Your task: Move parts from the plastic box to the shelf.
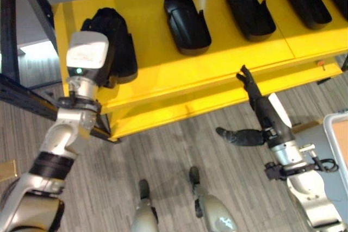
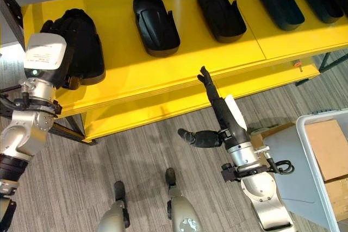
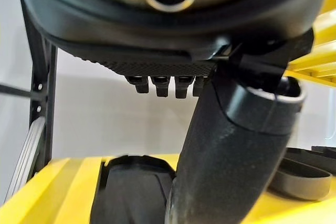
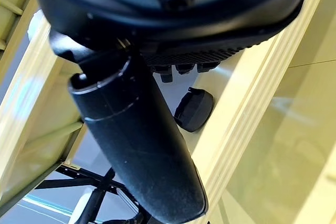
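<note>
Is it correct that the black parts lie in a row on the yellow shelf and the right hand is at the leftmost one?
Not quite: the left hand is at the leftmost part on the yellow shelf, as the right eye view shows. The right hand is held level in front of the shelf.

Grey wood-grain plank flooring (image 2: 136, 150) runs under a yellow shelving unit (image 2: 179, 74) with a lower yellow tier beneath its front edge. Dark metal uprights and a diagonal brace (image 1: 22, 99) carry the unit on the left. Light glares off the yellow surface, and a pale wall (image 3: 105, 124) stands behind the frame
</note>
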Available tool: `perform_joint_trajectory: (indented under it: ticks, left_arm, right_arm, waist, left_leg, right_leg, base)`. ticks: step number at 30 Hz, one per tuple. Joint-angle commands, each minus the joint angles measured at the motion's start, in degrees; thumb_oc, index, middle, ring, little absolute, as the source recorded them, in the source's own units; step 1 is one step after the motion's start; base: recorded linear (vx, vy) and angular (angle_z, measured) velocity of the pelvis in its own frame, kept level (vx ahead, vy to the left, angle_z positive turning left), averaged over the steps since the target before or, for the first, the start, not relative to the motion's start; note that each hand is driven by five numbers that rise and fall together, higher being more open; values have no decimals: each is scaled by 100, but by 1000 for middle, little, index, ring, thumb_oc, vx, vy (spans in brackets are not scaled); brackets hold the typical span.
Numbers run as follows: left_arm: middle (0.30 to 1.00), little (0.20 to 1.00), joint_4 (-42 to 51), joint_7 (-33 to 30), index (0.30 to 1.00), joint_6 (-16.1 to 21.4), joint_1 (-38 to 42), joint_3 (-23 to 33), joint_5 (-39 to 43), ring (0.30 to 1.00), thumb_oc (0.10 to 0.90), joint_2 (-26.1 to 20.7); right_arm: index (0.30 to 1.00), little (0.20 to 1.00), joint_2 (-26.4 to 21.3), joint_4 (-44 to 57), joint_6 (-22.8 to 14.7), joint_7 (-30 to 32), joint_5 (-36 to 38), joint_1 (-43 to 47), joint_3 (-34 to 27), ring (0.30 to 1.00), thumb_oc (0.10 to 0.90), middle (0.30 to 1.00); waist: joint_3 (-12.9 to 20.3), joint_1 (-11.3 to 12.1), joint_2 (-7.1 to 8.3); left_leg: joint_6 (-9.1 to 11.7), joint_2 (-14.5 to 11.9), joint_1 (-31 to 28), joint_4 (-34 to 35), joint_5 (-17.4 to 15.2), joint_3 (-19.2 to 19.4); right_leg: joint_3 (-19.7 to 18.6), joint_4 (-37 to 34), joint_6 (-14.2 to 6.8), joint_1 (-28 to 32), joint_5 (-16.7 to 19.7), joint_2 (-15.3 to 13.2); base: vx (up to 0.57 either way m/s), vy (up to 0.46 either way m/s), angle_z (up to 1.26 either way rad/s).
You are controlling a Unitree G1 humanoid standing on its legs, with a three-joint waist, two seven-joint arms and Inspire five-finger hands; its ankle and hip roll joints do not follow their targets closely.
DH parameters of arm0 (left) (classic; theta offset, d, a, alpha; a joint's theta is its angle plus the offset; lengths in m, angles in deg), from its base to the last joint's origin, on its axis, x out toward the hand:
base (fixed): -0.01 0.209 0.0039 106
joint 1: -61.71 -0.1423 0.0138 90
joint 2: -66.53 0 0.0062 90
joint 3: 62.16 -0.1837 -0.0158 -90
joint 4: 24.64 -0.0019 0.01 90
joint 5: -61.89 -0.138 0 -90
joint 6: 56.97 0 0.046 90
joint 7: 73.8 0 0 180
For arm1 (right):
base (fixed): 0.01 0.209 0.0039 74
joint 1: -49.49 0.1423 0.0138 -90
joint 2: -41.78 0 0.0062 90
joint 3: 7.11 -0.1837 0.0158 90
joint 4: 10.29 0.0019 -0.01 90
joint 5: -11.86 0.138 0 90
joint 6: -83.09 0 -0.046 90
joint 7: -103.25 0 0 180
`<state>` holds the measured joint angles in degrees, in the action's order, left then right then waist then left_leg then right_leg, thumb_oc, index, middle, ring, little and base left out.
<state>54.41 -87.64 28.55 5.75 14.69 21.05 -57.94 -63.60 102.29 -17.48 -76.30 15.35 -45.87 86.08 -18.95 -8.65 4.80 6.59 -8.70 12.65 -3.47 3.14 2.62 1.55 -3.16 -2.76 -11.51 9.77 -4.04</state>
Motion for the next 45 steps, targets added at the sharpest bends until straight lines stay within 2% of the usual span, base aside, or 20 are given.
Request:
perform_joint_trajectory:
  ticks: [1,10,16,17,23,25,35,45]
  left_arm:
    - [1000,1000,-182,-239,1000,123,757,-128,166,1000,900,-222]
    - [1000,1000,19,-165,1000,291,538,-14,420,1000,900,-381]
    - [1000,1000,1020,-281,1000,540,-521,810,750,1000,900,-190]
    - [1000,1000,1534,-342,1000,749,-1101,1122,959,1000,900,24]
    - [1000,1000,2559,-248,1000,1092,-2269,1612,1356,1000,900,517]
    - [1000,1000,2954,-268,1000,1272,-2696,1575,1502,1000,900,831]
    - [1000,1000,3438,-532,1000,1487,-3686,1398,1091,1000,900,1094]
    - [1000,1000,2758,-538,1000,1548,-3580,623,545,1000,900,986]
  right_arm:
    - [1000,1000,-113,377,-456,79,218,-176,-303,1000,900,1000]
    - [1000,1000,-114,413,-491,12,196,-315,-382,1000,900,1000]
    - [1000,1000,-61,425,-482,19,182,-276,-433,1000,900,1000]
    - [1000,1000,-17,422,-483,51,166,-214,-431,1000,900,1000]
    - [1000,1000,-5,447,-516,70,175,-177,-343,1000,900,1000]
    - [1000,1000,-1,492,-570,127,179,-170,-302,1000,900,1000]
    - [1000,1000,-175,637,-774,390,25,-284,-245,1000,900,1000]
    - [1000,1000,-241,592,-891,618,-18,-267,-228,1000,900,1000]
  waist:
    - [1273,-64,-164]
    - [1324,-41,-189]
    - [1369,61,-170]
    - [1386,129,-160]
    - [1418,182,-161]
    - [1396,228,-127]
    - [1334,297,-76]
    - [1261,308,-18]
  left_leg:
    - [-314,174,-159,-234,-423,139]
    - [-313,189,-265,-191,-431,143]
    - [-322,200,-343,-166,-440,118]
    - [-322,204,-387,-137,-439,98]
    - [-325,207,-509,-51,-417,75]
    - [-332,203,-524,-21,-398,54]
    - [-334,169,-486,38,-326,-28]
    - [-333,129,-347,-18,-293,-124]
  right_leg:
    - [176,733,-316,287,-1200,-243]
    - [202,690,-323,390,-1209,-249]
    - [231,679,-303,489,-1239,-237]
    - [247,673,-288,531,-1252,-232]
    - [283,639,-264,647,-1267,-215]
    - [299,619,-252,679,-1274,-198]
    - [378,614,-219,675,-1307,-146]
    - [387,689,-187,574,-1347,-96]
  base:
    - [13,5,3]
    - [0,0,0]
    - [5,0,1]
    - [0,0,0]
    - [8,-4,5]
    - [-13,-14,8]
    - [-9,-12,3]
    - [-9,-15,5]
